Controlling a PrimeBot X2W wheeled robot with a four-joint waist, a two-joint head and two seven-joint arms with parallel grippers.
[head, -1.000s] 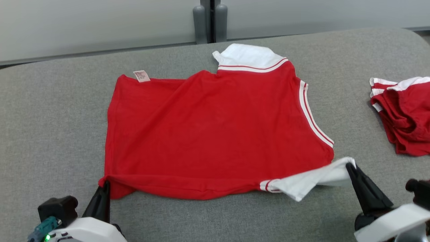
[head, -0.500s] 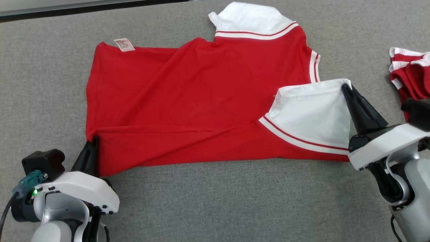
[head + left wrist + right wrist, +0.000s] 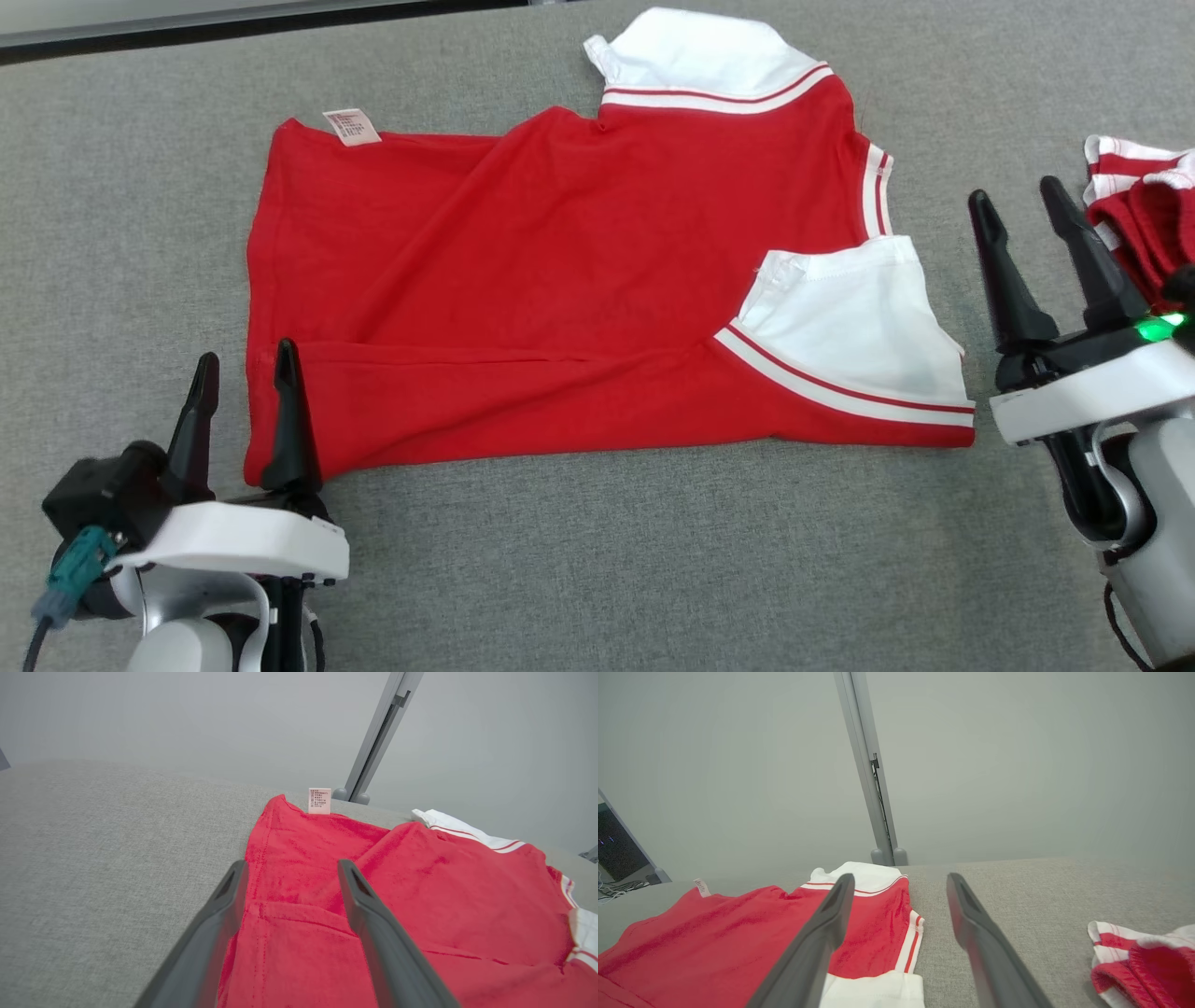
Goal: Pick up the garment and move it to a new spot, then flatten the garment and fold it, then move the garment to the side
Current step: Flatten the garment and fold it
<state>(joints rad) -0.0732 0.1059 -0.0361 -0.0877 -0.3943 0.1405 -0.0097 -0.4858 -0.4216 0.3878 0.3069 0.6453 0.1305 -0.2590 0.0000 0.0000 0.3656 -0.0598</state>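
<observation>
With both end effectors spread wide and empty, the red shirt (image 3: 560, 280) lies loose on the grey surface (image 3: 653, 560).

- Left end effector (image 3: 246, 353): at the shirt's near-left corner. One finger is over the hem and the other is just off the cloth. Can't tell if it touches.
- Right end effector (image 3: 1014, 189): just off the shirt's right edge, beside the white sleeve (image 3: 850, 327), apart from the cloth.
- The shirt's near strip is doubled over onto its body, with a crease running from the near-left corner across to that sleeve. The sleeve lies folded in on the red.
- My read on the placement: the two end effectors sit at the two ends of that folded strip. That's where a two-point hold would carry a long edge over without sagging in the middle. So the first lengthwise fold looks laid.
- The far side of the shirt isn't folded yet. The other white sleeve (image 3: 700, 51) pokes out past the far edge, and the care tag (image 3: 351, 126) sticks out at the far-left corner.
- A second red-and-white bundle (image 3: 1144, 224) sits right of the shirt, close behind the right end effector's outer finger. Snag risk if that arm swings outward.
- Wrinkles near the shirt's left end may need smoothing first.
- Rough progress: mid-fold. The far edge likely comes next, then the move to the side.
</observation>
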